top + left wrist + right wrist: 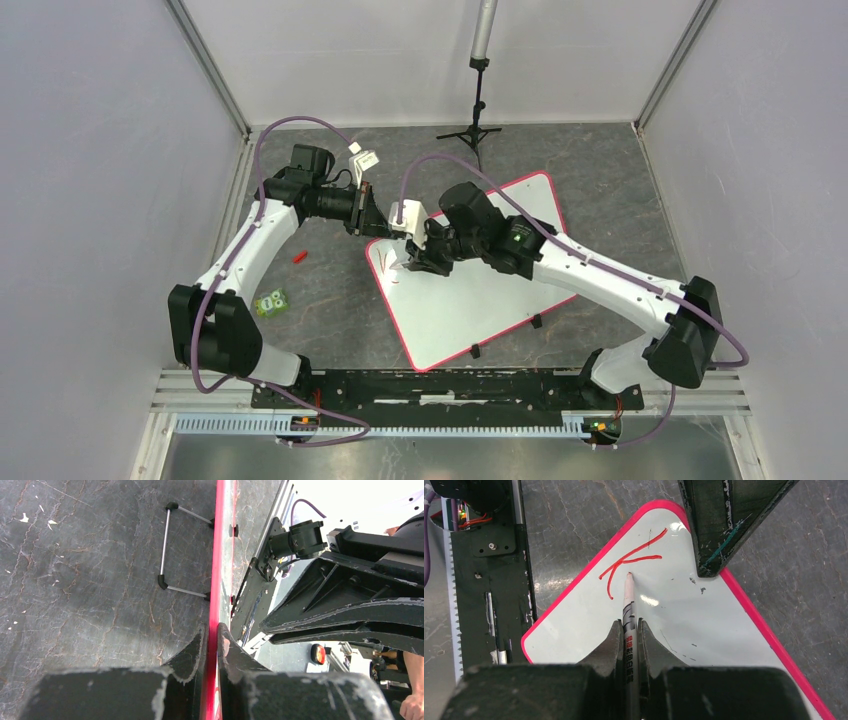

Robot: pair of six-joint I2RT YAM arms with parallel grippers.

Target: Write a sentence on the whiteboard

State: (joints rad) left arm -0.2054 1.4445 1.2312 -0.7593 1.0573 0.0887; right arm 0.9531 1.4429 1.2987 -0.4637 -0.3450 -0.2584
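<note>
- The large flat white rectangular whiteboard [470, 310] with thin red-pink rim stands tilted and turned diagonally on the dark grey stone-pattern table [340, 320]. Two small black clips [536, 322] sit on its near right edge.
- Left of the whiteboard, well apart, lies a small green square card [271, 302]. A little farther, also left of the whiteboard, lies a short red piece [298, 256].
- Over the whiteboard's far left corner the right gripper [629, 625] has its jaws pressed on a thin pale marker [628, 592] with a printed label. The tip touches the white surface.
- The sentence [639, 558] is only a few thin red strokes like a "K", just at the marker's tip.
- At the whiteboard's far left edge the left gripper [212, 630] is clamped on the red-pink rim, one finger on each side.
- Beyond the whiteboard's far corner stands a black tripod [474, 130] with a grey pole.
</note>
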